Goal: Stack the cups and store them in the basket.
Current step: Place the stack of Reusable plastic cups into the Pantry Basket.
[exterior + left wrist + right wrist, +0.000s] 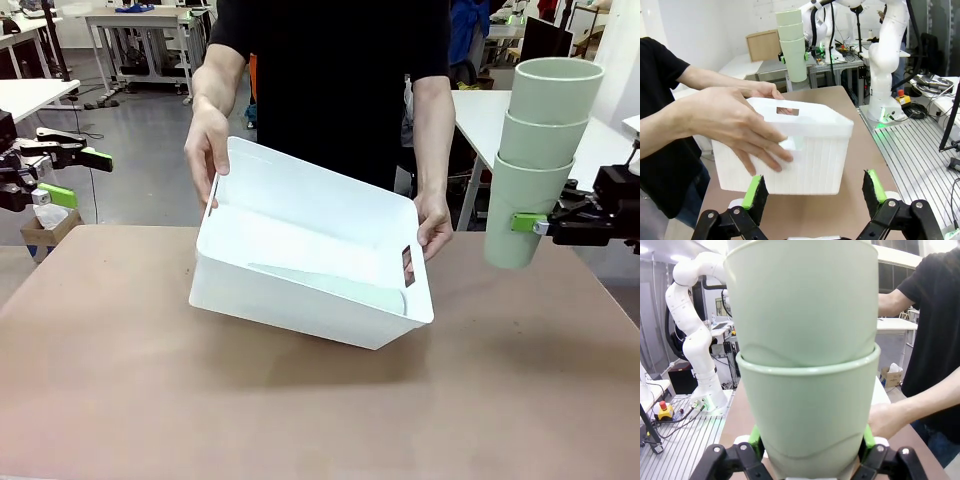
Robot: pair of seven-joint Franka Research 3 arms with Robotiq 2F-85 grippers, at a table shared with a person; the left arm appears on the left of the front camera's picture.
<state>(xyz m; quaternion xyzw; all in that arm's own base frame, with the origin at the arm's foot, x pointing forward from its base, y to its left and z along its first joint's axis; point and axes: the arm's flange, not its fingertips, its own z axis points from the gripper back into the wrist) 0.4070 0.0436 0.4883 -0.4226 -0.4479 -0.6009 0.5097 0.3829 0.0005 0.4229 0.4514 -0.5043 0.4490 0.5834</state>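
Worktop (pixel 150 400) shared by two robot arms and a person in a black shirt. The person grips a white basket (pixel 300 290) by both short ends, one hand (pixel 207 148) at each hand slot, and tilts it so its open top faces the robot, probably to make loading easier. No part of it touches the worktop. A pale green cup or stack (pixel 340 288) already lies on its side inside, against the low wall. The right hand (pixel 530 224) is clamped on the bottom cup of a nested stack of three cups (pixel 540 150), holding it upright in the air beside the basket, well above the worktop, seemingly ready to lower it in. The left hand (pixel 70 170) hovers off to the side with its fingers spread, grasping nothing.
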